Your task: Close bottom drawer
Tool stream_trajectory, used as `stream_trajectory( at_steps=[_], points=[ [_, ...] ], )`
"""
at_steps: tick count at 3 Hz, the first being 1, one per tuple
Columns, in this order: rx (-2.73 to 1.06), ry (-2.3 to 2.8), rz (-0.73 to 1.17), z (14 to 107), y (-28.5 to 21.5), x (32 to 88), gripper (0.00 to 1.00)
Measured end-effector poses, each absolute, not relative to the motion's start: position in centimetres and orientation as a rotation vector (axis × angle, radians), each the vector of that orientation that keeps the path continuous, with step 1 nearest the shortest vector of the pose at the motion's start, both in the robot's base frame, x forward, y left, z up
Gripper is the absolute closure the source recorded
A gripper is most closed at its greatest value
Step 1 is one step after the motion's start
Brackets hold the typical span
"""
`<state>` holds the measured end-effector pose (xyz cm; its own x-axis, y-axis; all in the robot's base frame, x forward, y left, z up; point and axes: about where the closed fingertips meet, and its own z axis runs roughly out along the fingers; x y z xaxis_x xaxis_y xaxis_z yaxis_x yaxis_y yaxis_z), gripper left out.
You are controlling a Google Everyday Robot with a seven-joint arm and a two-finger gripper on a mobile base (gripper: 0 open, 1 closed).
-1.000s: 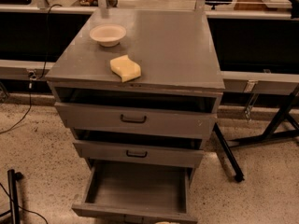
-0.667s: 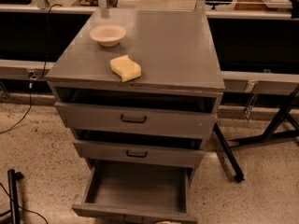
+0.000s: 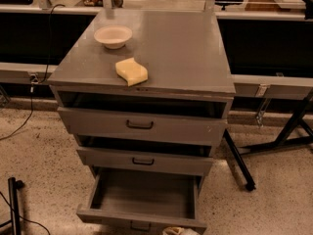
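Note:
The bottom drawer (image 3: pixel 142 220) of the grey metal cabinet is pulled far out, and its inside (image 3: pixel 144 192) is empty. Its small dark handle (image 3: pixel 140 226) sits at the frame's bottom edge. The middle drawer (image 3: pixel 144 161) and the top drawer (image 3: pixel 142 125) each stand slightly out, with a dark gap above each. Only a small pale part of my gripper (image 3: pixel 179 231) shows at the bottom edge, just in front of the bottom drawer's front panel, to the right of the handle.
A white bowl (image 3: pixel 113 36) and a yellow sponge (image 3: pixel 131 71) lie on the cabinet top (image 3: pixel 186 58). A black stand's legs (image 3: pixel 239 165) run along the speckled floor on the right. A black pole (image 3: pixel 13 204) and cable are at the lower left. Low benches stand behind.

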<state>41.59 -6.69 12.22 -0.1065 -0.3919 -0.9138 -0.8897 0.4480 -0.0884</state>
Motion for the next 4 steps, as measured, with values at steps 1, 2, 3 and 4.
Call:
stream_trajectory(
  at_steps=[1,2,3,4],
  points=[
    [-1.101,1.691,0.599,12.6,-6.9,42.9,1.0],
    [-1.09,1.675,0.561,13.3,-7.1,45.1,1.0],
    [-1.073,1.671,0.517,14.0,-7.5,48.0,1.0],
    [-1.061,1.653,0.421,14.4,-10.1,55.3,1.0]
  ],
)
